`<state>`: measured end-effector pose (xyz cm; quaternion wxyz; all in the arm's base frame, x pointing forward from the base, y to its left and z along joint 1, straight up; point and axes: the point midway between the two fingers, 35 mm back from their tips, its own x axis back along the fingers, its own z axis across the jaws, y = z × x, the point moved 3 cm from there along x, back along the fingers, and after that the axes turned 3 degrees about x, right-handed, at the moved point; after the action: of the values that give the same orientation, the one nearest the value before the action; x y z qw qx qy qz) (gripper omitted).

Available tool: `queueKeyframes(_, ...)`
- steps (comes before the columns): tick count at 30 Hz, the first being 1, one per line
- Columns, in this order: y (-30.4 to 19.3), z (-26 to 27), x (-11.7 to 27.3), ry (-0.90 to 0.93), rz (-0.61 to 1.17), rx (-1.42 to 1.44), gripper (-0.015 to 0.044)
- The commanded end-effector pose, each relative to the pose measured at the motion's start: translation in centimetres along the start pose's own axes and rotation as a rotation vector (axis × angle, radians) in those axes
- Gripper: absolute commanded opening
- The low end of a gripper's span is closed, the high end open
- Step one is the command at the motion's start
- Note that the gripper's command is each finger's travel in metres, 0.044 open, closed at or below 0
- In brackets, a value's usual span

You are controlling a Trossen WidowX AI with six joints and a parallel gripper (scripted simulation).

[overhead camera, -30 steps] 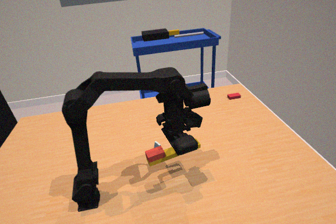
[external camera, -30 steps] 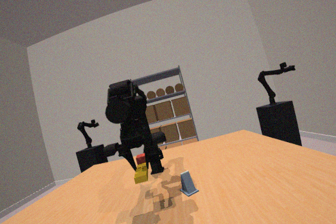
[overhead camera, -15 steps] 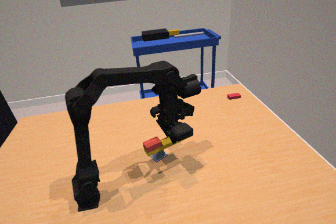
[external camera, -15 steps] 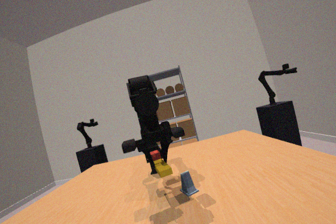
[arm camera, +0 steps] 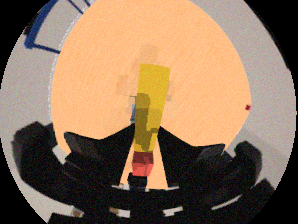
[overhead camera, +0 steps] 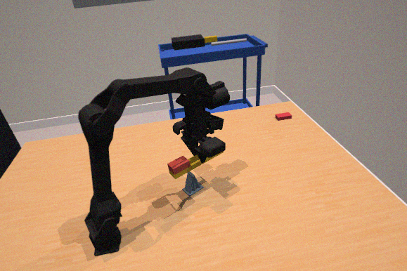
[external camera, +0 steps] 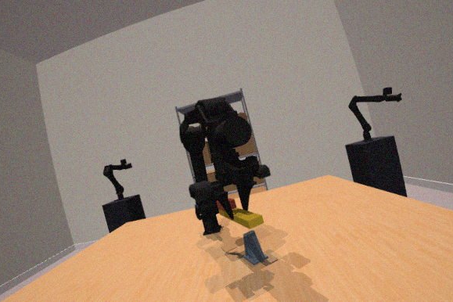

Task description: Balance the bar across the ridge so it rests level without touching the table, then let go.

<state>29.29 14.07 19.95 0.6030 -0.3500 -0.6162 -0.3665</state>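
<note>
The yellow bar [overhead camera: 176, 174] [external camera: 254, 221] [arm camera: 154, 82] is in the air, with a red block [overhead camera: 178, 166] [external camera: 227, 203] [arm camera: 143, 167] on its end nearer the arm's base. My gripper [overhead camera: 202, 160] [external camera: 239, 213] [arm camera: 146, 127] is shut on the bar near its middle, one finger on each long side. The blue-grey ridge [overhead camera: 191, 184] [external camera: 253, 247] [arm camera: 133, 113] stands upright on the table just below the bar. The exterior view shows a gap between its top and the bar. In the wrist view the bar hides most of the ridge, and a little shows at the bar's left edge.
A small red block [overhead camera: 283, 116] [arm camera: 248, 107] lies on the table [overhead camera: 303, 196] near its far right corner in the top view. A blue cart [overhead camera: 211, 54] stands beyond the table. Two other arms on black stands are in the background of the exterior view.
</note>
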Motion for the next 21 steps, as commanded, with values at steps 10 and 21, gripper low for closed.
queueKeyframes(10,0.4,2.3,-0.3,0.004,-0.006,0.038,0.0)
queueKeyframes(21,0.5,2.4,-2.1,0.005,-0.006,0.038,0.0)
